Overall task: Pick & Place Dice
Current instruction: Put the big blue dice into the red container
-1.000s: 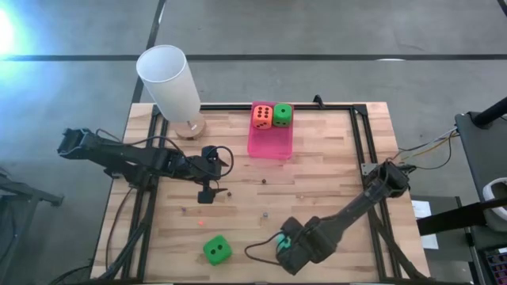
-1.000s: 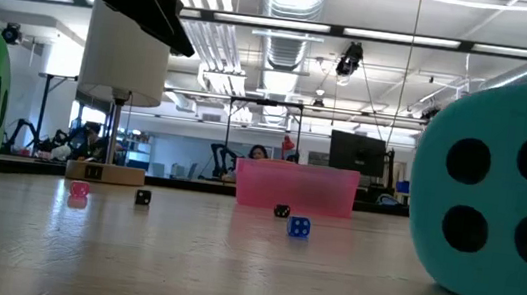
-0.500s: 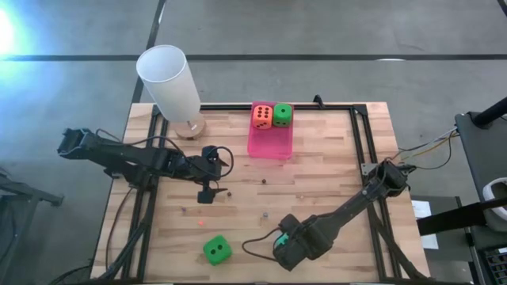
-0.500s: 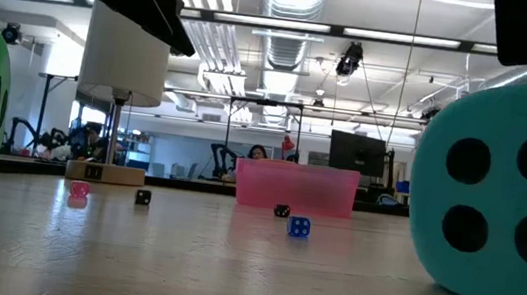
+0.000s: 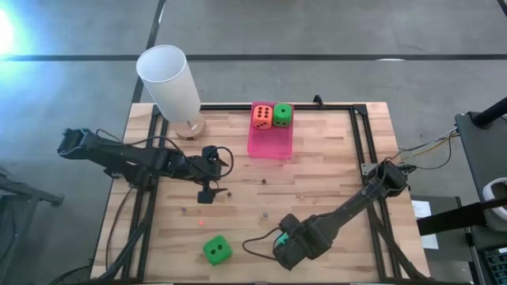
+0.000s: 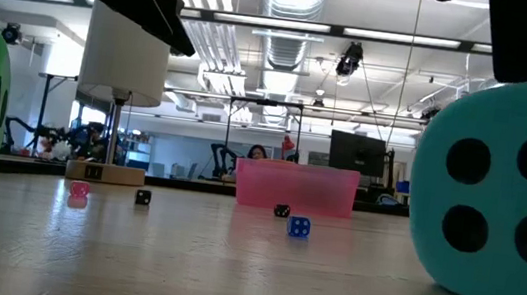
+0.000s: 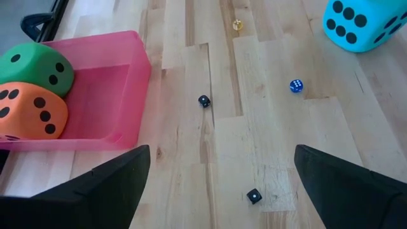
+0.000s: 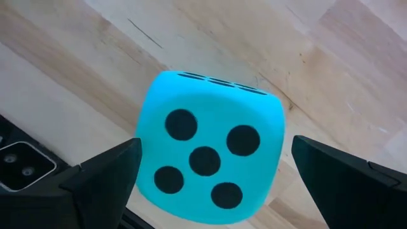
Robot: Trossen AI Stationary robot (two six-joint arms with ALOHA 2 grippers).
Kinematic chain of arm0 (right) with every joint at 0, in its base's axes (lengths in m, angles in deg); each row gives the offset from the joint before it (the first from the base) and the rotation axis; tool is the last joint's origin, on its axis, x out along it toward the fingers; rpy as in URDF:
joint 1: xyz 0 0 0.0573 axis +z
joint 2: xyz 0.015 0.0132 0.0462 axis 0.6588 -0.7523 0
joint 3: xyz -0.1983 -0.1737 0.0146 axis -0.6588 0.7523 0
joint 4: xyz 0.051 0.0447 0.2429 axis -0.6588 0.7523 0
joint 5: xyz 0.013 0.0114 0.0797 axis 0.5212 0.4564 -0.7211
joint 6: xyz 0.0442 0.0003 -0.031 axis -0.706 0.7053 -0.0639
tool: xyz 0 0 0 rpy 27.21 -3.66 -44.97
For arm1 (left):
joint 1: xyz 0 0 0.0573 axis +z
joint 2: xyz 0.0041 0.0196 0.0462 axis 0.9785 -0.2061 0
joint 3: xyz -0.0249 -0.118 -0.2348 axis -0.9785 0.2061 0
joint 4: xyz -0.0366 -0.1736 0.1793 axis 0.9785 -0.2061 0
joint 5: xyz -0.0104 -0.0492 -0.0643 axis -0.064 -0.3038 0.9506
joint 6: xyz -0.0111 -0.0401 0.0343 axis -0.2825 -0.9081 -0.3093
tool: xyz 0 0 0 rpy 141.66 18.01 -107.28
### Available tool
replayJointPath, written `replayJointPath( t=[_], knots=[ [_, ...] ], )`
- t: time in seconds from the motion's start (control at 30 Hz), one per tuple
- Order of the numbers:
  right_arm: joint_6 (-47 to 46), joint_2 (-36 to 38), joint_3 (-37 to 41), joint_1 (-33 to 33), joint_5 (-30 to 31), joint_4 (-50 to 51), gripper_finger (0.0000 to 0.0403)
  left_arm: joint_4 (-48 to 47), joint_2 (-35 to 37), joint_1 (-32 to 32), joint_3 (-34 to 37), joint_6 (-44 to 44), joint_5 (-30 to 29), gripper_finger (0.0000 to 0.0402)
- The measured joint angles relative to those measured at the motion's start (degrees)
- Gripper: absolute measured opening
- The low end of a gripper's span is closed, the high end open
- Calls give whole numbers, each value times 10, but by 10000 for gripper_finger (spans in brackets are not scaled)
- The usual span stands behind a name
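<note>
Teal die [image 8: 206, 147] sitting on the wood near the front edge, right of centre, five pips facing up into the right wrist camera. Right gripper [image 5: 279, 244] parked straight over it, fingers [image 8: 102, 175] spread wide on either side, not touching — nothing grasped. From above, mostly hidden under that gripper, just a sliver of teal peeking out.

Loose green die [image 5: 215, 249] also near the front edge, left of the teal one, well apart from it. Other green die [image 5: 283, 115] and orange-red die [image 5: 262, 116] side by side in the far end of the pink bin [image 5: 269, 146], far-centre on the table [image 5: 333, 174], orange-red on the left.

Left gripper [image 5: 205, 195] hovering over the middle-left of the table — spread open too, holding nothing. A few tiny dice scattered on the wood: blue one [image 7: 296, 86], couple of black ones [image 7: 204, 101], pink one [image 6: 79, 189]. White lamp [image 5: 169, 81] standing at the far-left corner.
</note>
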Motion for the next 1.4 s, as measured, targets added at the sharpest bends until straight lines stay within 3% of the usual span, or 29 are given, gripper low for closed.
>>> replayJointPath(
  t=[0.37,1.4],
  knots=[
    [0,2,10,-6,-25,-12,400,0,0,0,0,0,0,392],
    [23,-2,-12,-5,-13,-12,400,0,0,0,0,0,0,391]
  ],
)
